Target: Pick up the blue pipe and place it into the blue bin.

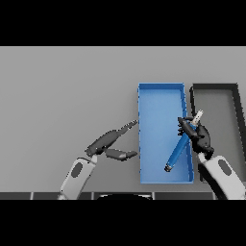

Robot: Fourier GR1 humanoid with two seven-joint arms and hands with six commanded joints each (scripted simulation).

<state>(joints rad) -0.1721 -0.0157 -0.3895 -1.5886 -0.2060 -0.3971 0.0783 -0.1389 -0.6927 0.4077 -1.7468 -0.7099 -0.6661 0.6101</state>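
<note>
No legible writing or brand marks on anything in view.

Right hand (198, 137): arm enters from the lower right and angles up and inward, so the hand sits over the blue bin's right wall and the dark bin's left edge. Dark fingers are curled round the blue pipe (177, 153), clamped on its upper part. The pipe runs on a slant, pale tip up and to the right, dark lower end down and to the left. That lower end shows over the bin's floor near the bottom, about midway across; whether it touches the floor cannot be told. The pale upper tip pokes out past the fingers, beyond the bin's right wall.

Left hand (108, 144): arm comes in from the lower left, forearm tilted up and to the right. Fingers stretched nearly straight, pointing toward the bin's left wall, thumb spread below them. Holds nothing. Fingertips lie just beside the bin's left edge; contact cannot be told.

Blue bin: a long rectangle, standing on the grey surface (67, 96), right of centre.

Dark bin (236, 103): same shape, just beside the blue one on its right, partly covered by the right arm.
</note>
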